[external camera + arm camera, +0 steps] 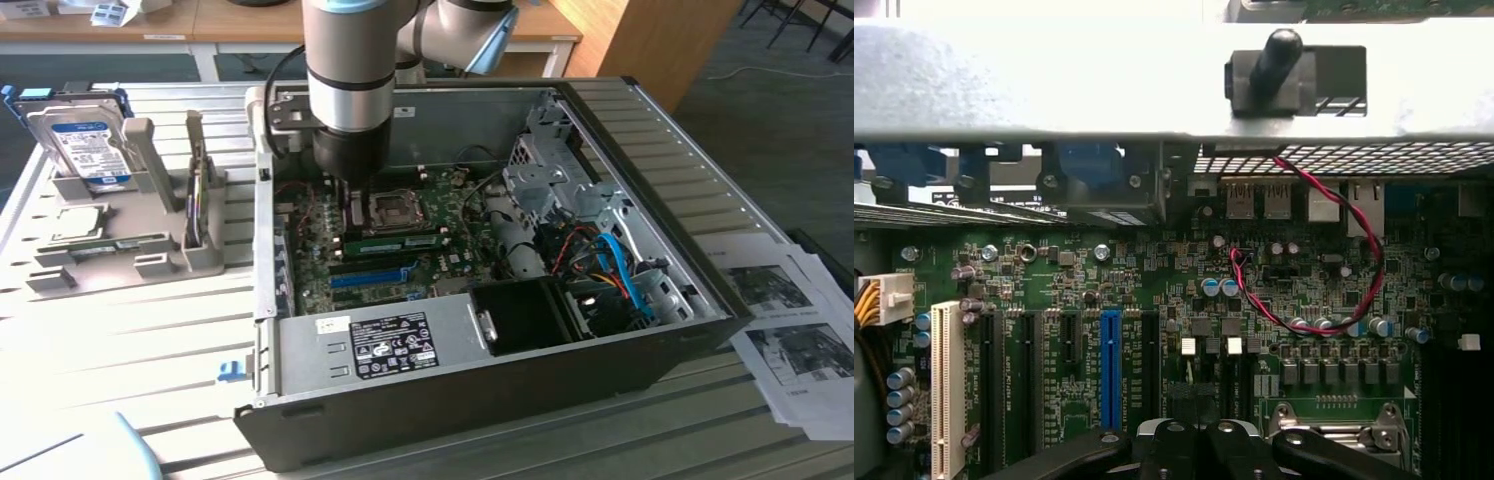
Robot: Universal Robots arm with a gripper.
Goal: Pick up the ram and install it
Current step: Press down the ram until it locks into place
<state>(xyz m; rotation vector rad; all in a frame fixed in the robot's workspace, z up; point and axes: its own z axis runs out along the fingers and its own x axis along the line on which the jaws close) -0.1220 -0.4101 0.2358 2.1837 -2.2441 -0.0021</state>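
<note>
The ram point(398, 243), a narrow green stick with a white label, lies along a slot on the motherboard point(441, 265) inside the open computer case, just beside the CPU socket point(395, 210). My gripper point(358, 218) reaches straight down into the case, its tips at the end of the ram toward the exterior view's left; I cannot tell whether they touch it. In the wrist view the black fingers point(1169, 445) of my gripper point(1194, 448) sit pressed together, shut, with nothing between them, above the motherboard point(1154, 290).
A blue slot point(367, 277) point(1111, 380) and a white slot point(946, 390) lie near the ram. The power supply point(387, 340), a black fan point(527, 315) and the drive cage point(554, 160) crowd the case. A grey holder point(120, 250) carries a hard drive point(83, 145). Papers point(787, 330) lie beside the case.
</note>
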